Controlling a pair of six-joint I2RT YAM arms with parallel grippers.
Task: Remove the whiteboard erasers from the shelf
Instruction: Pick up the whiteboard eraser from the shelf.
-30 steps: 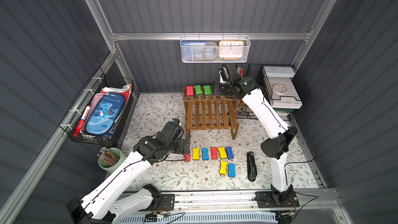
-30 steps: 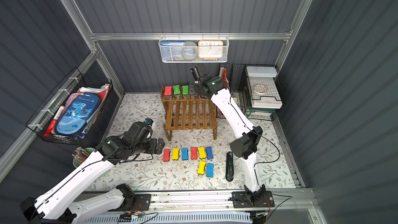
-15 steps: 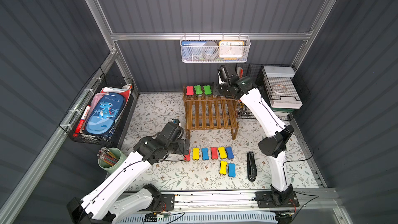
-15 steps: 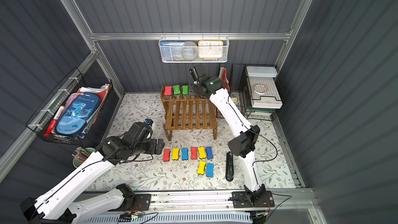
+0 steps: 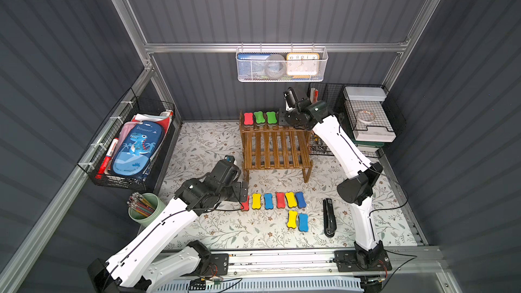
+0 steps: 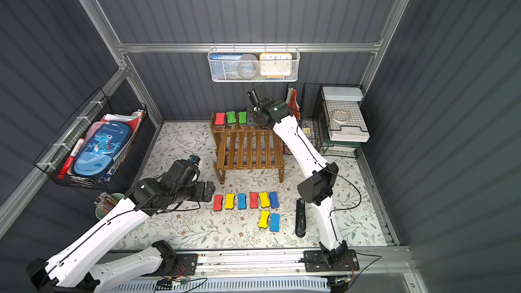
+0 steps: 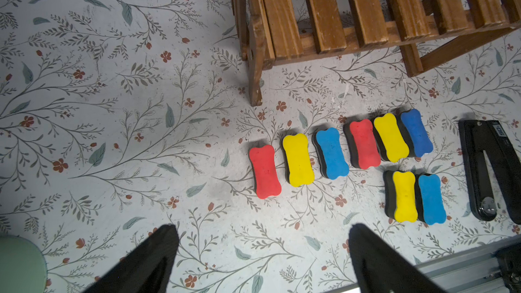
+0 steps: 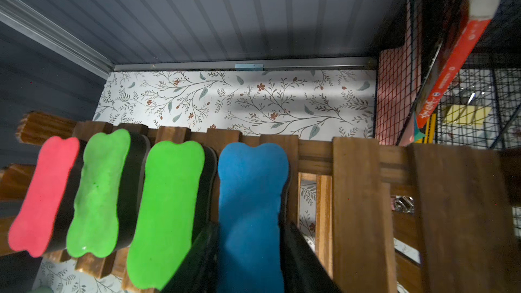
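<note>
The brown slatted shelf (image 5: 275, 147) stands at the back of the floral mat. Its top tier carries a red eraser (image 8: 45, 193), two green erasers (image 8: 101, 193) and a blue eraser (image 8: 252, 187). My right gripper (image 8: 251, 229) is on the blue one, a finger pressed against each long side. In both top views the right gripper (image 5: 283, 116) hides that eraser. Several erasers (image 7: 332, 153) lie in two rows on the mat in front of the shelf. My left gripper (image 7: 260, 235) hovers open over the mat beside the red end of the row, holding nothing.
A black stapler (image 5: 329, 217) lies right of the eraser rows. A green cup of pencils (image 5: 143, 208) sits front left. Black wire racks (image 5: 127, 147) hang on the left wall and stand at the back right (image 5: 363, 116). A white mesh basket (image 5: 282, 64) hangs above the shelf.
The right gripper has edged left along the top tier and its jaws have narrowed onto the blue eraser. The left arm has not moved.
</note>
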